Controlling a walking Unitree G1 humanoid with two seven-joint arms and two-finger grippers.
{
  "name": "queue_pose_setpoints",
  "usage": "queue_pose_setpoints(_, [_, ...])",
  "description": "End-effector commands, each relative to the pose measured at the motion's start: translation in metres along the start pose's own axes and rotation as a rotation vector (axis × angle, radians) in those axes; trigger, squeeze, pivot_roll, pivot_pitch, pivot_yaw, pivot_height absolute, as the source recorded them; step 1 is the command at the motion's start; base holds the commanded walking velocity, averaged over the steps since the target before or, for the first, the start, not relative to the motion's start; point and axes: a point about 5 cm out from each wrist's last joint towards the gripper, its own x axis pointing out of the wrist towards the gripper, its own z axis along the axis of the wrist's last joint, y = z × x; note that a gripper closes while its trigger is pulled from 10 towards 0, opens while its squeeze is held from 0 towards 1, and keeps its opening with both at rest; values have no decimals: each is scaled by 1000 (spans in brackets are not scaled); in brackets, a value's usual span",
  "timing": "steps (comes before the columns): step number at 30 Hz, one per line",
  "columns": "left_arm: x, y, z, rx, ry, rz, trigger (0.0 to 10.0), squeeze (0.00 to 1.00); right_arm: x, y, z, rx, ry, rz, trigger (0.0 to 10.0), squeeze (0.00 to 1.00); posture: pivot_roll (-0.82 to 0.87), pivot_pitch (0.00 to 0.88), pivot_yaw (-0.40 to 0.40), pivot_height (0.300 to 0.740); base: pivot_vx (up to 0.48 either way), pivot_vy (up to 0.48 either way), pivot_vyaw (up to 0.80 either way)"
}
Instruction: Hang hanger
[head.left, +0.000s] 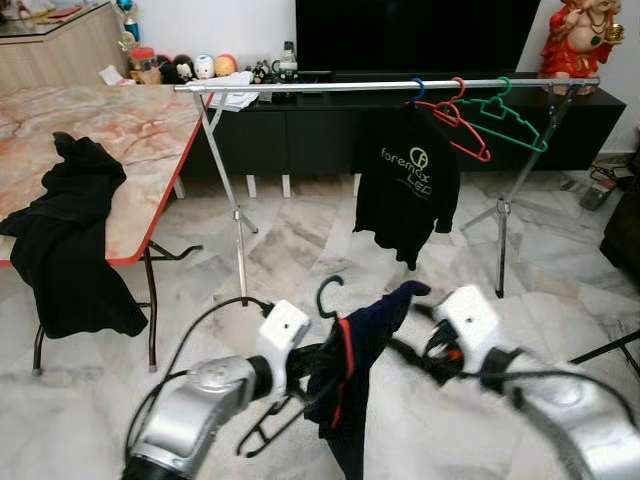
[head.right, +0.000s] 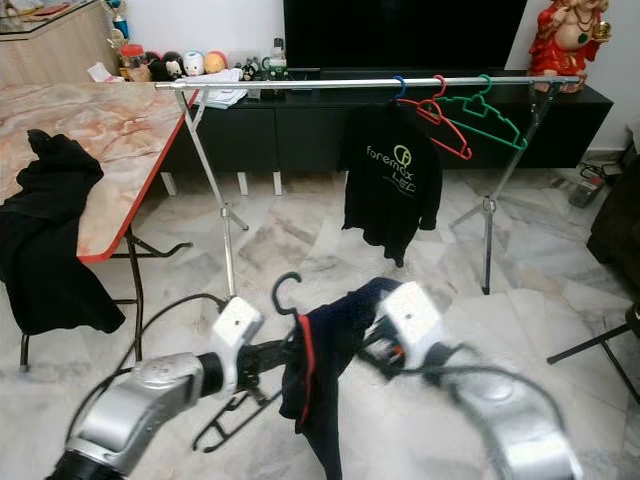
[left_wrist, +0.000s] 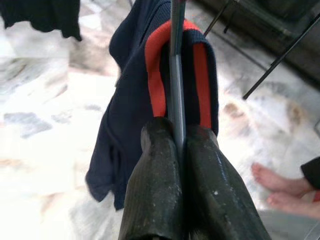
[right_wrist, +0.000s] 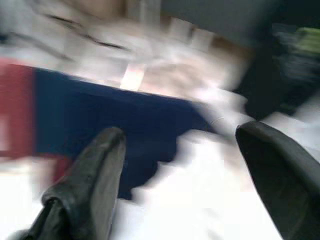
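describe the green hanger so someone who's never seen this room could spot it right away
Find the long silver clothes rail standing before the black TV cabinet. Near its right end hang a black printed T-shirt, then a red plastic hanger, then the green plastic hanger. It is the last one along, bare, and the only green one.

Black hanger (head.left: 300, 400) w/ navy garment (head.left: 352, 385) draped, tilted, above floor

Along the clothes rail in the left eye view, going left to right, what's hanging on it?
On the rail: black printed shirt on a blue hanger hook → red hanger → green hanger.
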Motion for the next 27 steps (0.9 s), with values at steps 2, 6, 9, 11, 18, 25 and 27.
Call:
queue_pose_setpoints(2, [-2,-5,8,43,-47,-38,10000,0,-4,-13,4,-31,-25,-35,10000,890,18,87,6,740,0,0,0])
queue_pose_setpoints(6, [-3,-5,5,83,-27,-56,10000,0,-3,-8,3,-85,-13,77,10000,0,10,92,13,740,0,0,0])
queue_pose_setpoints(9, [-7,-4,5,118,-16,-93,10000,0,0,1,1,-186,11,250,10000,0,7,90,14,740,0,0,0])
queue_pose_setpoints(11, [-12,-5,7,133,-24,-129,10000,0,-2,3,-1,-251,16,380,10000,0,8,92,12,740,0,0,0])
queue_pose_setpoints(18, [-18,-14,1,206,29,-295,10000,0,-2,5,20,-317,-82,619,10000,0,-5,97,7,740,0,0,0])
queue_pose_setpoints(25, [-23,-16,0,277,44,-374,10000,0,-10,-5,11,-356,-22,773,10000,0,-23,98,-4,740,0,0,0])
queue_pose_setpoints(27, [-23,-17,1,328,31,-401,10000,0,-11,-3,5,-357,10,843,10000,0,-24,97,-18,740,0,0,0])
